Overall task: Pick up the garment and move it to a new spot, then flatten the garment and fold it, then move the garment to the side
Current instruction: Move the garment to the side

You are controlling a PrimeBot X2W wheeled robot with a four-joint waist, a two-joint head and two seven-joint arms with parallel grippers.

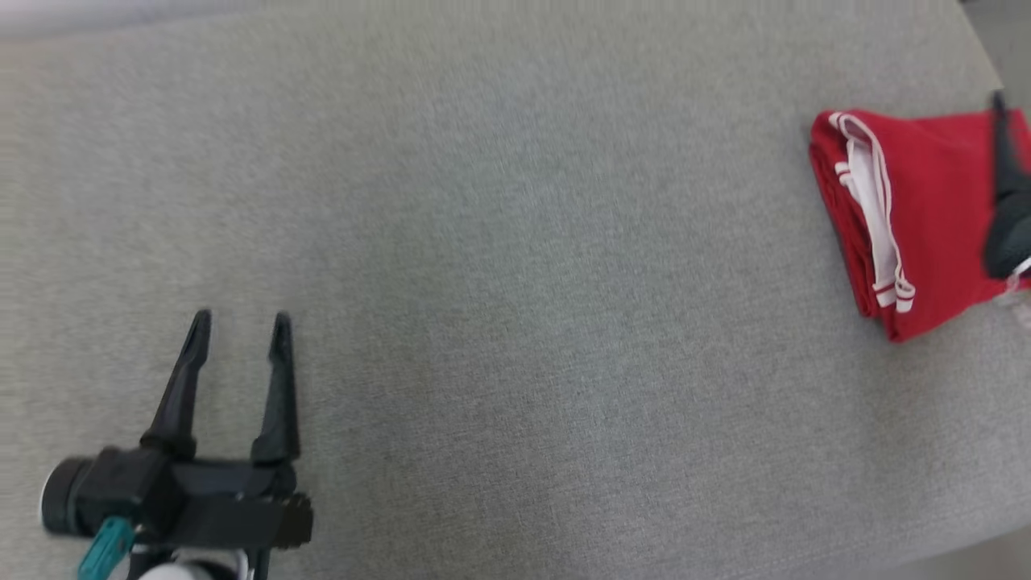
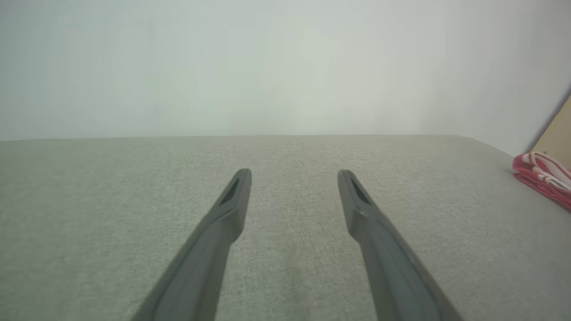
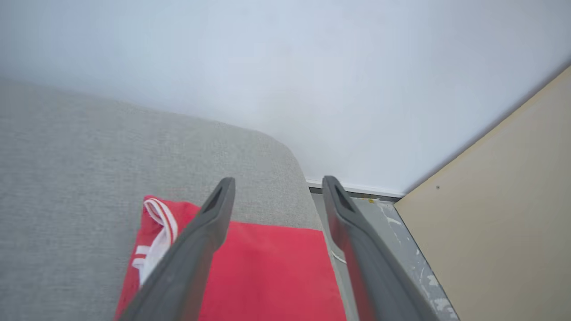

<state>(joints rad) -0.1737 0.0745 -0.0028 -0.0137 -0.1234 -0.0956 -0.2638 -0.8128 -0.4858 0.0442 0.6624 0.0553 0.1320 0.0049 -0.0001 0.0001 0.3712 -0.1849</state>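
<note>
On my feed the garment [image 1: 918,217] lies on the bench [image 1: 515,242] at its far right end, close to the right edge. My right gripper [image 3: 277,180] hangs over the garment's right part; my left gripper [image 1: 242,318] is over the near left, well apart. A wall [image 3: 312,67] stands behind the bench; floor [image 3: 392,227] and a panel [image 3: 499,223] lie to its right.

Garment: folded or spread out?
Folded. The red garment lies as a compact rectangle, with stacked layers and white trim showing at one edge.
</note>
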